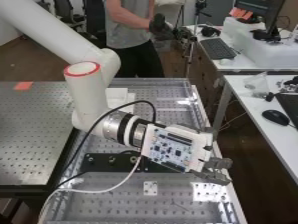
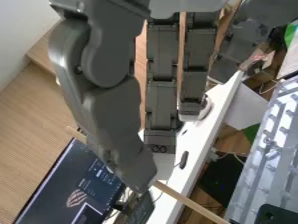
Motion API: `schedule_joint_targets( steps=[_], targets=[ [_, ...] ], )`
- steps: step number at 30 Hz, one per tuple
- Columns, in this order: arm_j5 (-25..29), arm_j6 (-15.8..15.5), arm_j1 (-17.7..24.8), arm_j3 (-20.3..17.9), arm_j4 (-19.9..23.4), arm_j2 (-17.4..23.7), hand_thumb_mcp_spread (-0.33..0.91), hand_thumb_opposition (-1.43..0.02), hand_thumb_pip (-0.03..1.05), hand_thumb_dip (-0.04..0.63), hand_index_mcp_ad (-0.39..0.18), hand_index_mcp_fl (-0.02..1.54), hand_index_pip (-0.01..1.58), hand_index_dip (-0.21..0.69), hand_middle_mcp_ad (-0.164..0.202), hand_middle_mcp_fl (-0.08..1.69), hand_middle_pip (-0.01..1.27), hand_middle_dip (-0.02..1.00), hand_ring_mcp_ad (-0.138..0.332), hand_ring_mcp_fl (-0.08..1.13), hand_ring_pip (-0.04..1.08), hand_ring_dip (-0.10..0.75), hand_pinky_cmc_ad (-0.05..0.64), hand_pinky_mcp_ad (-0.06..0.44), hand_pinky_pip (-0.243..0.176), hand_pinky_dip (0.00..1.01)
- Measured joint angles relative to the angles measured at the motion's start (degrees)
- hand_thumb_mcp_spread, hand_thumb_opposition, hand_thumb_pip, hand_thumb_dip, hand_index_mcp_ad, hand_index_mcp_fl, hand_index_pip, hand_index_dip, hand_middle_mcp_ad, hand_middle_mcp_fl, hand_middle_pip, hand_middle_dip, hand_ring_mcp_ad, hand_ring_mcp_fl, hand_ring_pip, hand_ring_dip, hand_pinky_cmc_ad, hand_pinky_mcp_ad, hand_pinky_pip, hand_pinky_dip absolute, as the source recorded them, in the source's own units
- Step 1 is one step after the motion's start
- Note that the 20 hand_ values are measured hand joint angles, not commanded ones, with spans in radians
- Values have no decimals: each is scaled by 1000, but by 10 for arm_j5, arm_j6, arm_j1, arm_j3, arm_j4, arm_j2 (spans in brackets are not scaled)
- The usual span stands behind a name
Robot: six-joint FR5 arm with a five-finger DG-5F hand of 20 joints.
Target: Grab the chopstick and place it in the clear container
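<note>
Arm (image 1: pixel 53 37) reaching in from the upper left of the high view, its forearm angling down across the perforated metal tabletop (image 1: pixel 176 207). Hand (image 1: pixel 214 172) hanging over the tabletop's right-hand edge, by the high view, with the circuit board (image 1: pixel 171 148) riding on its back.

Wrist view: hand grasping the chopstick (image 2: pixel 189 202). Thumb (image 2: pixel 110 110) lying across the near side of the stick and hiding part of it; dark grey fingers (image 2: pixel 161 95) extending beside the thumb. Chopstick running aslant, a piece showing to each side of the thumb, well above the wood-patterned floor (image 2: pixel 40 110). Exact contact between stick and fingers being hidden behind the thumb.

Beyond the stick, a screen (image 2: pixel 66 185) is standing lit, near a white desk (image 2: pixel 213 127). The tabletop's perforated metal is showing in this view too, apart from the thumb.

High view again: black cable (image 1: pixel 100 120) looping over the arm's wrist, white cable (image 1: pixel 106 190) curving below it. Black plate (image 1: pixel 100 162) lying on the tabletop, under the forearm. Black mouse (image 1: pixel 275 117) resting on the side desk (image 1: pixel 249 102).
</note>
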Motion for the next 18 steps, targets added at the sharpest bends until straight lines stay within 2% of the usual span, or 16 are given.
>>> schedule_joint_targets(
  steps=[3,5,8,9,10,12,13,15,16,18],
  targets=[
    [-5,0,-2,-1,-5,0,634,-1175,504,253,-183,1237,552,30,82,1473,229,461,87,679,82,253,469,234,45,195],
    [-15,2,-4,-1,-9,0,590,-1161,518,257,-175,1150,583,31,82,1442,232,461,93,634,82,253,473,232,45,215],
    [-34,2,-8,0,-22,0,518,-1051,651,286,-168,1025,602,16,82,1271,225,471,96,553,68,258,471,232,37,300],
    [-42,1,-9,1,-28,0,511,-1025,681,288,-171,963,607,19,84,1213,218,475,113,511,70,258,469,229,19,323],
    [-47,1,-10,2,-32,0,494,-1005,700,290,-168,897,639,24,86,1173,218,475,127,461,51,258,463,213,7,346],
    [-62,-1,-13,3,-43,0,469,-967,731,305,-171,782,642,19,84,1101,220,483,145,394,52,255,443,213,0,384],
    [-68,-3,-14,3,-46,0,457,-944,735,304,-168,700,635,-3,84,1044,209,476,157,379,52,253,422,215,-19,424],
    [-72,-7,-14,1,-48,2,424,-929,759,318,-171,686,641,-24,82,908,122,468,164,363,51,258,415,211,-49,457],
    [-72,-8,-15,-1,-47,4,414,-915,782,332,-171,641,642,-40,82,848,120,471,162,337,54,258,396,209,-45,492],
    [-72,-9,-16,-4,-43,7,410,-895,792,333,-166,588,641,-42,82,862,120,468,164,298,51,253,379,195,-49,508]
  ],
)
